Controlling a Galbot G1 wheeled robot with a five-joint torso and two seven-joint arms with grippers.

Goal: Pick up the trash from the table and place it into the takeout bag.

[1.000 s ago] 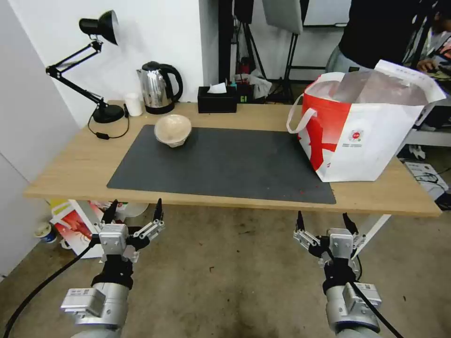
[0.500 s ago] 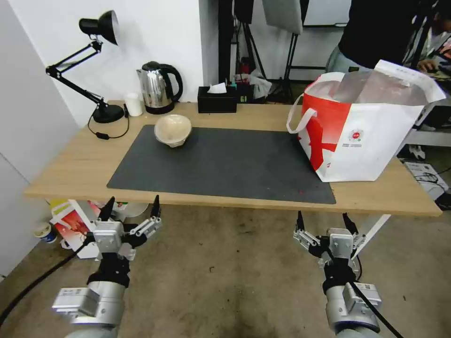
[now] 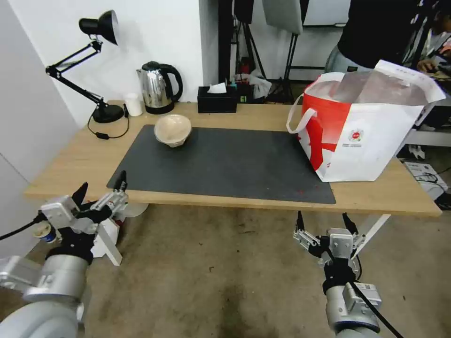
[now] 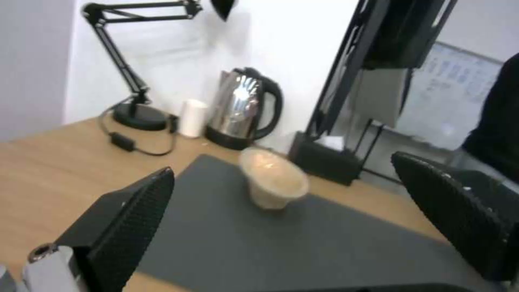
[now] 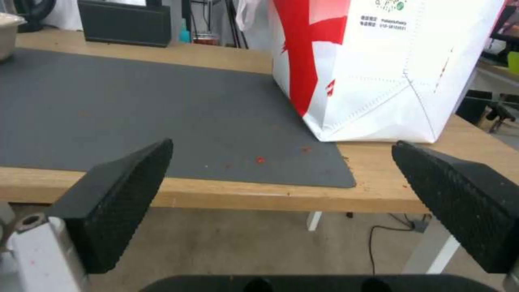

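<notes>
Since a moment ago the left gripper (image 3: 100, 186) has swung up and out toward the robot's left, from low in front of the surface to its near left corner, level with the front edge; the right gripper (image 3: 322, 222) has not shifted. The beige paper bowl (image 3: 173, 129) sits upright on the far left part of the dark grey mat (image 3: 225, 164), its opening facing up. In the left wrist view the bowl (image 4: 273, 179) lies ahead between the spread left jaws, well apart from them. The jaws of the left gripper are wide apart and hold nothing. The takeout bag (image 3: 361, 131) stands upright on the right end of the surface (image 3: 70, 164), partly on the mat's right edge, its top gaping and its silvery lining showing. The right gripper is held in front of the front edge of the surface, near the bag's end, jaws wide apart and empty. Along the back of the surface stand a black desk lamp (image 3: 94, 65), a small white cup (image 3: 133, 103), a steel kettle (image 3: 159, 88) and a black tissue box (image 3: 216, 99).
</notes>
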